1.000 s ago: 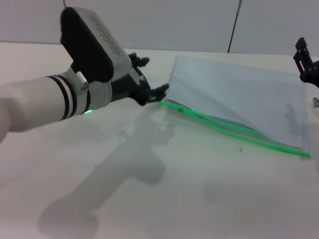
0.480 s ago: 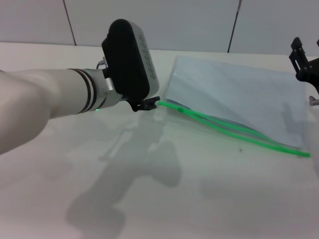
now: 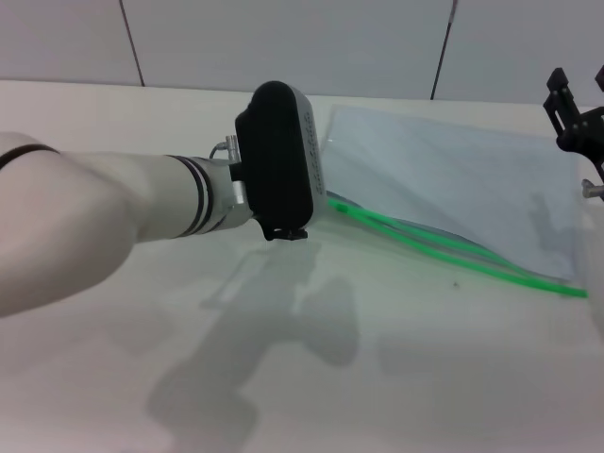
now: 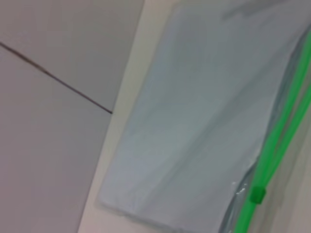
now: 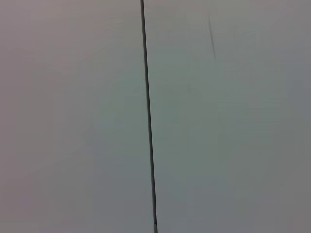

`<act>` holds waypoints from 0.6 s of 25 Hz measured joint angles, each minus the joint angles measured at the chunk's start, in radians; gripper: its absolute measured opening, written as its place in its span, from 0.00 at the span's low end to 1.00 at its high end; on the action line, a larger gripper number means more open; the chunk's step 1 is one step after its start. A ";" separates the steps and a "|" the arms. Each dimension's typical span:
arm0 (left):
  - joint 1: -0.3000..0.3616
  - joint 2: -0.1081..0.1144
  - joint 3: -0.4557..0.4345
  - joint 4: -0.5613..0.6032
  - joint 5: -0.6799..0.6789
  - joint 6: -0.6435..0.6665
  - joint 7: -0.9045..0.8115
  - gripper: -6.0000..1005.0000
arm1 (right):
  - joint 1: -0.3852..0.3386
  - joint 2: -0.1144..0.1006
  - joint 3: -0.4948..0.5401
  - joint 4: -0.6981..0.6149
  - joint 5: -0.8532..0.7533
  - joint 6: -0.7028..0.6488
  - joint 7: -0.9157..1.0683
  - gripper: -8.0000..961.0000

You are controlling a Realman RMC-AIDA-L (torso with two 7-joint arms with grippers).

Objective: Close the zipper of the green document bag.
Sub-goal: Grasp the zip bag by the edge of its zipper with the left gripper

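Note:
The green document bag (image 3: 453,179) lies flat on the white table at the right, pale blue-grey and translucent. Its zipper (image 3: 444,250) runs along the near long edge as two bright green strips that part in the middle. My left gripper (image 3: 288,231) is at the bag's left end, and its black wrist housing covers that end of the zipper. The left wrist view shows the bag (image 4: 204,111), the zipper (image 4: 284,126) and the small green slider (image 4: 257,195) close by. My right gripper (image 3: 576,118) hangs at the far right, above the bag's right end.
The white table (image 3: 396,377) stretches wide in front of the bag. A panelled wall (image 3: 377,42) rises behind the table, and the right wrist view shows only that wall (image 5: 218,121).
My left arm has come down and turned its wrist, and its black housing now covers the zipper's left end. The right gripper has barely shifted.

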 joint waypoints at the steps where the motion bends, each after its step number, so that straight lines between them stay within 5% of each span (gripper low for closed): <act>1: -0.003 0.000 0.004 -0.007 0.000 -0.004 0.001 0.79 | 0.001 0.000 0.000 0.000 0.000 0.000 0.000 0.64; 15: -0.047 -0.003 0.033 -0.125 0.001 -0.147 0.024 0.79 | 0.009 0.000 -0.005 0.000 0.000 0.000 0.000 0.64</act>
